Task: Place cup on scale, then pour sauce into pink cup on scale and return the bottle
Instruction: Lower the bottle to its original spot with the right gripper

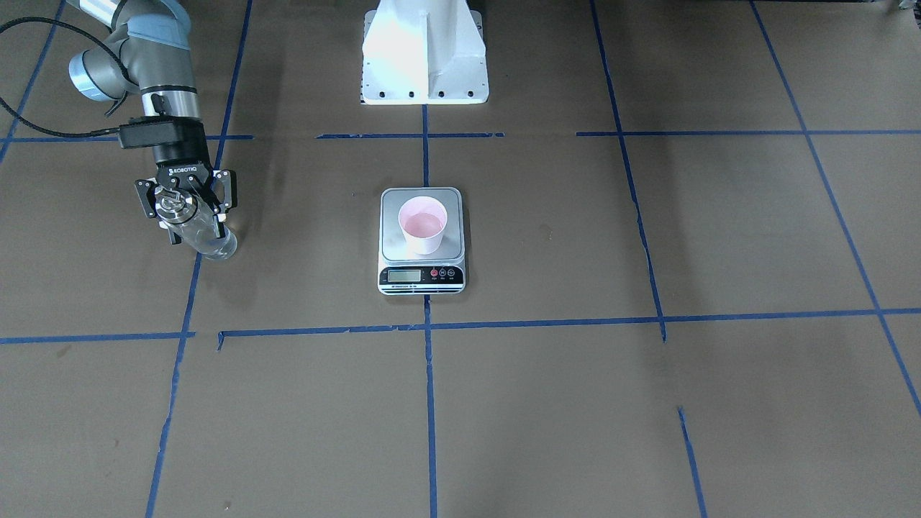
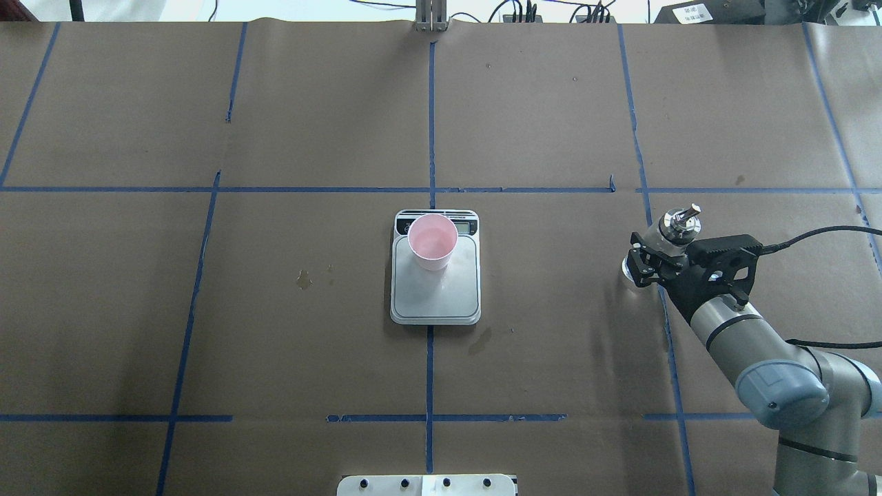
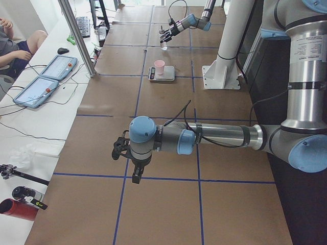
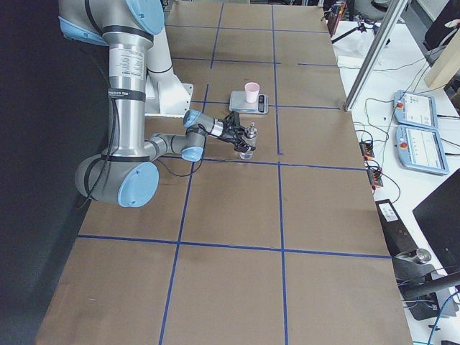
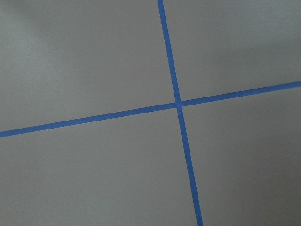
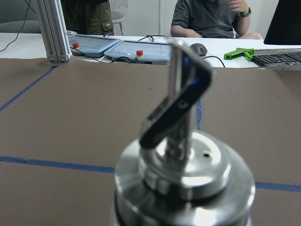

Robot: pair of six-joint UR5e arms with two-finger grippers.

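Note:
The cup [image 1: 423, 224], white outside and pink inside, stands on the scale [image 1: 421, 277] at the table's middle, toward the display end of its silver platform [image 2: 434, 303]. My right gripper [image 1: 196, 232] is shut on the clear glass bottle [image 1: 209, 244], which is upright at or just above the paper, well to the side of the scale. Its silver pourer cap [image 2: 679, 224] fills the right wrist view [image 6: 183, 174]. My left gripper [image 3: 118, 150] hangs well above the table far from the scale. It is open.
The white robot base [image 1: 424, 57] stands behind the scale. Blue tape lines [image 5: 178, 103] grid the brown paper. Small stains [image 2: 303, 277] mark the paper left of the scale. Operators, tablets [image 6: 136, 49] and a metal post [image 6: 54, 28] are beyond the far edge.

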